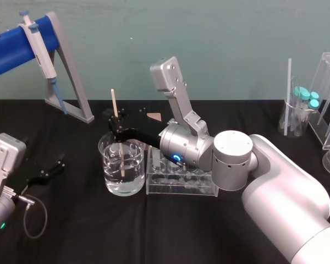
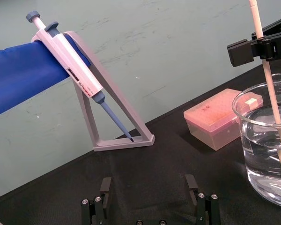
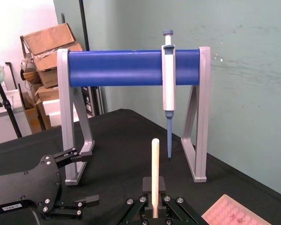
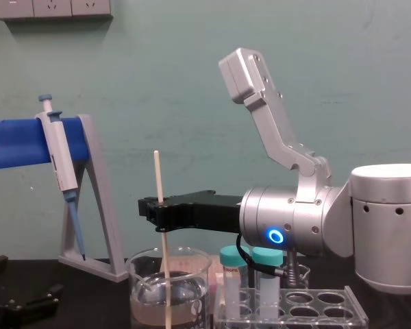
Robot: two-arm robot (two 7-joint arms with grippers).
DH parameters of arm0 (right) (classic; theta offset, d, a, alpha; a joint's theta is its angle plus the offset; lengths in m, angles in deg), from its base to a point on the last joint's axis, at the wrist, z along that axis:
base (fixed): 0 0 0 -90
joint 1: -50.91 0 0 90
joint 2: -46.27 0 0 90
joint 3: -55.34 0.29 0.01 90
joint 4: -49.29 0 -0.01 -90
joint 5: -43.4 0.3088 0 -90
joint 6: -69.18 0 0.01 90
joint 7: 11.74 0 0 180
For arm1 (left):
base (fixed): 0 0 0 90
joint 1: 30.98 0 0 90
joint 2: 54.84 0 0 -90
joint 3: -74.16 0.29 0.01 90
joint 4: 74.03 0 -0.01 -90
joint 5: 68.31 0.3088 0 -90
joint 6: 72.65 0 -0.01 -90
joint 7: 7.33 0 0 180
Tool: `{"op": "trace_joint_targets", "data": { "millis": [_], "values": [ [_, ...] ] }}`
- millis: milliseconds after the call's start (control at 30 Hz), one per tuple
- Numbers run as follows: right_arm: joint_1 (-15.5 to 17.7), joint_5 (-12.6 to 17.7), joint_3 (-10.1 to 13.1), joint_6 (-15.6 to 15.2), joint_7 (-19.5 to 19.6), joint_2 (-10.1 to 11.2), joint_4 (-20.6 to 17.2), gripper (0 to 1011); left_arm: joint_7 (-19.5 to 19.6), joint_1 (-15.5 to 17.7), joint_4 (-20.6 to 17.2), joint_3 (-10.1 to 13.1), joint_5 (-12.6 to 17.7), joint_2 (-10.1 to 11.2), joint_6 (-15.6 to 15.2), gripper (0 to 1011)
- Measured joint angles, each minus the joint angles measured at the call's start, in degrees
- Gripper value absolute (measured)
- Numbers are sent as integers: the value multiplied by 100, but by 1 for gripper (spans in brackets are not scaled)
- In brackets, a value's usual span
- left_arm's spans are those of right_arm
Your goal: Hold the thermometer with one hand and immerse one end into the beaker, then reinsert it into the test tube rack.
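Well left of the beaker (image 1: pixel 108 165), across bare desk (image 1: pixel 77 231), the left gripper (image 1: pixel 50 170) is parked, jaws spread and empty. The thermometer (image 1: pixel 121 157) is pinched upright above the beaker's rim by the jaws of the right gripper (image 1: pixel 116 128), lower end submerged. The test tube rack (image 1: pixel 181 186) is set just right.

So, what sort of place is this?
Probably a lab bench: a pipette on its stand, a test tube rack, and a beaker where the right end effector holds a thermometer; left end effector rests at left.
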Motion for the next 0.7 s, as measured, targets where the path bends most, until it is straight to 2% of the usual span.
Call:
{"op": "trace_joint_targets", "data": {
  "millis": [700],
  "values": [
    [0, 0, 0, 0, 0, 0, 0, 45, 0, 0, 0, 0, 0, 0, 0, 1004]
  ]
}}
